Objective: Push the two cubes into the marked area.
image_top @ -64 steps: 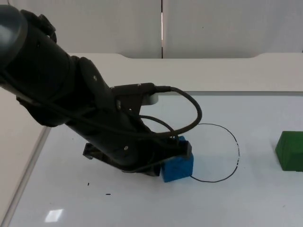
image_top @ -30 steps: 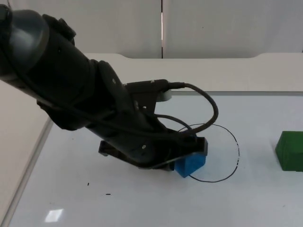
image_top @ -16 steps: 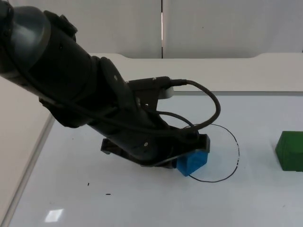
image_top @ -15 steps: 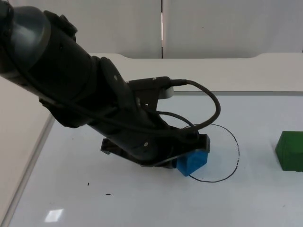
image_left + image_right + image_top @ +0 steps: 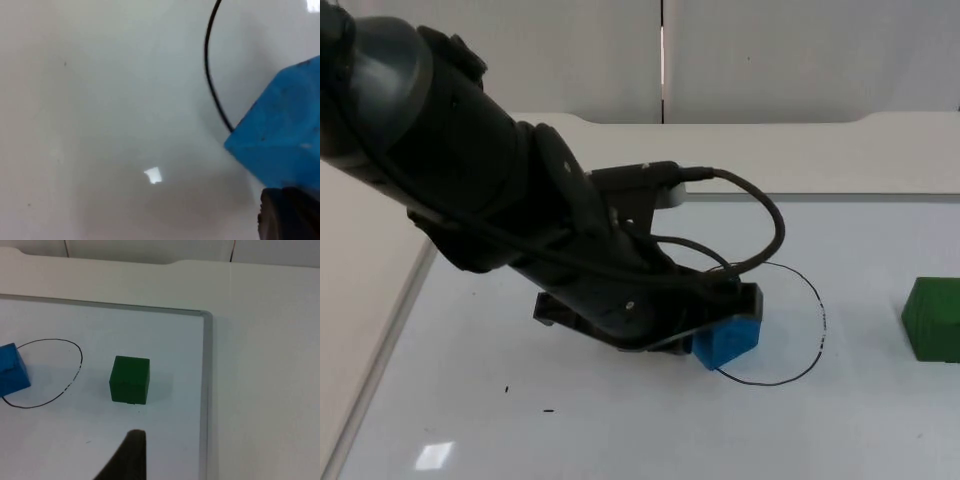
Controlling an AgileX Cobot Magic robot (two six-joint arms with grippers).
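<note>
The blue cube (image 5: 727,340) sits on the drawn line of the circle (image 5: 817,320), at the circle's side nearest the table's (image 5: 620,440) left edge, partly inside it. The left gripper (image 5: 720,318) is low over the table, touching the blue cube on its outer side; whether its fingers are wide or narrow I cannot tell. The green cube (image 5: 932,318) stands outside the circle, near the table's right edge, apart from the line. The right arm waits; its gripper's fingertip (image 5: 127,457) hangs over the table near the green cube (image 5: 130,379), its opening impossible to tell.
</note>
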